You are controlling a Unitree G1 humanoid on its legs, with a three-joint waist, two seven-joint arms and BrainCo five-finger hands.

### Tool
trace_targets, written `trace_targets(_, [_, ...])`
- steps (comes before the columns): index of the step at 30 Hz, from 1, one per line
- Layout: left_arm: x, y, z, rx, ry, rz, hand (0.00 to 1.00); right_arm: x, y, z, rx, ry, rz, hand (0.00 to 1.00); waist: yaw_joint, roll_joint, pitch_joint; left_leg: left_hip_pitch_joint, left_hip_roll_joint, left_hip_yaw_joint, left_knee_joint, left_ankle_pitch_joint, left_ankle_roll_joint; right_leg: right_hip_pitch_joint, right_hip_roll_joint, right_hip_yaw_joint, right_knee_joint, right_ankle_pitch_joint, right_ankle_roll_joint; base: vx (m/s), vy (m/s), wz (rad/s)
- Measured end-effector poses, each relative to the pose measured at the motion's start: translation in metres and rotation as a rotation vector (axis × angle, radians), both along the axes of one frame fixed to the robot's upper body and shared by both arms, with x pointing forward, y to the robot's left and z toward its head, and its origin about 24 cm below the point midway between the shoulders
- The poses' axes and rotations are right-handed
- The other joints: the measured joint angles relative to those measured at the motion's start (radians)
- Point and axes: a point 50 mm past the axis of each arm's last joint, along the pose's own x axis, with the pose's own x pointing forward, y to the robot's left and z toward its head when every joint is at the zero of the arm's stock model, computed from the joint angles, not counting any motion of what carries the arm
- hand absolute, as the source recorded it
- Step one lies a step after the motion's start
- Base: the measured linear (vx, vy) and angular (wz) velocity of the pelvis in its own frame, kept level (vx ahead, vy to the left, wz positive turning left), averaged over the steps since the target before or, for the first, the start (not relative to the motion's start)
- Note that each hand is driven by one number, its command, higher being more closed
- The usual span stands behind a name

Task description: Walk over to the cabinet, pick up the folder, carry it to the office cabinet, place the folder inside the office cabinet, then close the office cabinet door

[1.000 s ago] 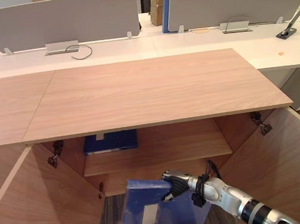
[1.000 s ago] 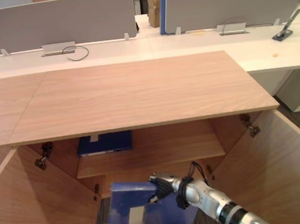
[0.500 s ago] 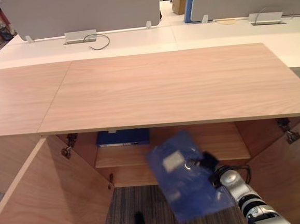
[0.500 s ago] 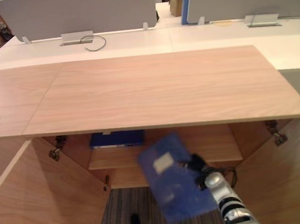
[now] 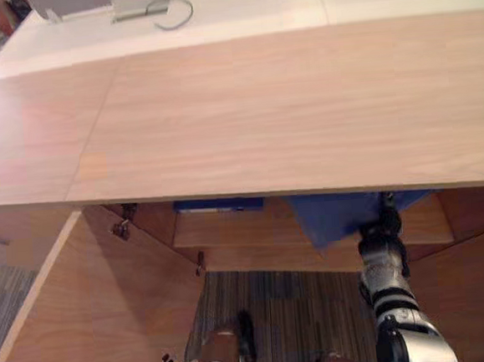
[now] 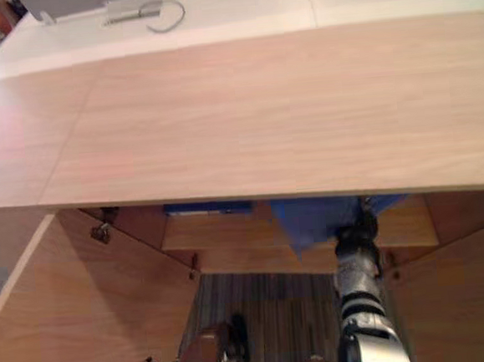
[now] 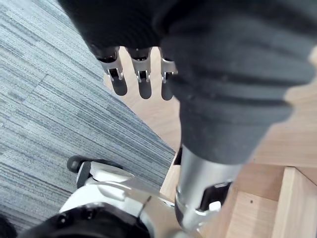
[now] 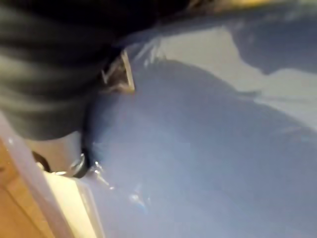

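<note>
The folder (image 5: 335, 217) is above shelf (image 5: 229, 229), beneath cabinet top (image 5: 287, 110).

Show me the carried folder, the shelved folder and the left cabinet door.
carried folder (image 5: 333, 217), left eye view, blue cover under the top
shelved folder (image 5: 219, 205), left eye view, visible blue edge
left cabinet door (image 5: 101, 314), left eye view, inner wood face

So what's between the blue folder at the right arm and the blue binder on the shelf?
Nothing: the left eye view shows just a short bare strip of wooden shelf between the folder and the binder.
</note>
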Motion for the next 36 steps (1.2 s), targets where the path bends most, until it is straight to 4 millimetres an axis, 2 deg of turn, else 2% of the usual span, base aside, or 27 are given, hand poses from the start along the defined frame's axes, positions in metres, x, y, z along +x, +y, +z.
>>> trace_targets(1, [0.001,0.0,0.001,0.002,-0.006,0.002,0.0,0.006,0.0,0.01,0.026,-0.046,-0.013,1.0,0.001,0.0,0.007,-0.024,0.003,0.008,0.03,-0.017,0.003,-0.026,-0.012,0.007,0.034,-0.022,-0.001,-0.15,0.043,-0.25])
trace_targets(2, [0.005,0.0,0.003,0.003,-0.025,0.008,0.0,0.019,0.001,0.036,0.094,-0.165,-0.046,1.0,0.002,0.003,0.029,-0.083,0.013,0.027,0.108,-0.053,0.012,-0.084,-0.036,0.016,0.113,-0.071,-0.002,-0.16,0.02,-0.21])
trace_targets(4, [0.009,-0.001,0.005,0.002,-0.048,0.012,0.0,0.028,-0.002,0.061,0.188,-0.291,-0.089,1.0,0.008,0.007,0.048,-0.149,0.024,0.043,0.191,-0.086,0.024,-0.158,-0.063,0.034,0.203,-0.116,-0.003,-0.16,0.031,-0.2])
trace_targets(6, [0.013,-0.002,0.007,0.002,-0.065,0.002,0.0,0.034,-0.006,0.081,0.263,-0.388,-0.129,1.0,0.013,0.013,0.062,-0.205,0.03,0.047,0.249,-0.104,0.032,-0.219,-0.079,0.05,0.269,-0.141,-0.001,-0.15,0.046,-0.09])
trace_targets(10, [0.026,-0.004,0.014,0.001,-0.128,-0.041,0.0,0.041,-0.028,0.127,0.383,-0.55,-0.227,1.0,0.028,0.016,0.089,-0.357,0.039,0.048,0.374,-0.129,0.048,-0.376,-0.118,0.081,0.421,-0.203,0.0,-0.14,0.056,0.04])
trace_targets(17, [0.033,-0.006,0.022,-0.002,-0.173,-0.089,0.0,0.038,-0.072,0.21,0.354,-0.705,-0.286,1.0,0.054,0.029,0.117,-0.524,0.032,0.048,0.446,-0.104,0.07,-0.559,-0.155,0.11,0.553,-0.222,-0.012,-0.1,0.061,0.1])
trace_targets(21, [0.034,-0.007,0.024,0.006,-0.178,-0.132,0.0,0.043,-0.078,0.243,0.311,-0.703,-0.249,1.0,0.058,0.029,0.119,-0.587,0.029,0.047,0.465,-0.086,0.074,-0.633,-0.164,0.126,0.599,-0.225,-0.018,-0.03,0.024,0.07])
trace_targets(24, [0.034,-0.006,0.024,0.009,-0.176,-0.15,0.0,0.048,-0.075,0.259,0.228,-0.664,-0.191,1.0,0.06,0.03,0.122,-0.623,0.033,0.045,0.474,-0.077,0.07,-0.674,-0.164,0.135,0.622,-0.227,-0.023,-0.01,-0.001,0.01])
trace_targets(27, [0.038,-0.007,0.027,0.016,-0.189,-0.181,0.0,0.056,-0.069,0.265,0.143,-0.591,-0.142,1.0,0.064,0.031,0.138,-0.641,0.035,0.045,0.475,-0.066,0.061,-0.7,-0.163,0.141,0.637,-0.228,-0.025,-0.01,-0.012,0.0])
trace_targets(32, [0.043,-0.007,0.031,0.02,-0.207,-0.206,0.0,0.07,-0.058,0.255,0.0,-0.402,-0.061,1.0,0.074,0.031,0.145,-0.693,0.038,0.041,0.474,-0.042,0.066,-0.756,-0.162,0.14,0.655,-0.228,-0.031,-0.01,-0.041,0.04])
trace_targets(35, [0.048,-0.008,0.036,0.022,-0.236,-0.209,0.0,0.073,-0.056,0.251,-0.004,-0.363,-0.044,1.0,0.081,0.033,0.164,-0.695,0.037,0.041,0.472,-0.035,0.071,-0.758,-0.162,0.14,0.655,-0.228,-0.032,0.02,-0.053,0.03])
trace_targets(36, [0.049,-0.008,0.036,0.022,-0.24,-0.21,0.0,0.073,-0.056,0.251,-0.002,-0.364,-0.043,0.0,0.082,0.034,0.165,-0.697,0.037,0.04,0.472,-0.035,0.071,-0.759,-0.162,0.14,0.655,-0.228,-0.032,0.03,-0.052,0.04])
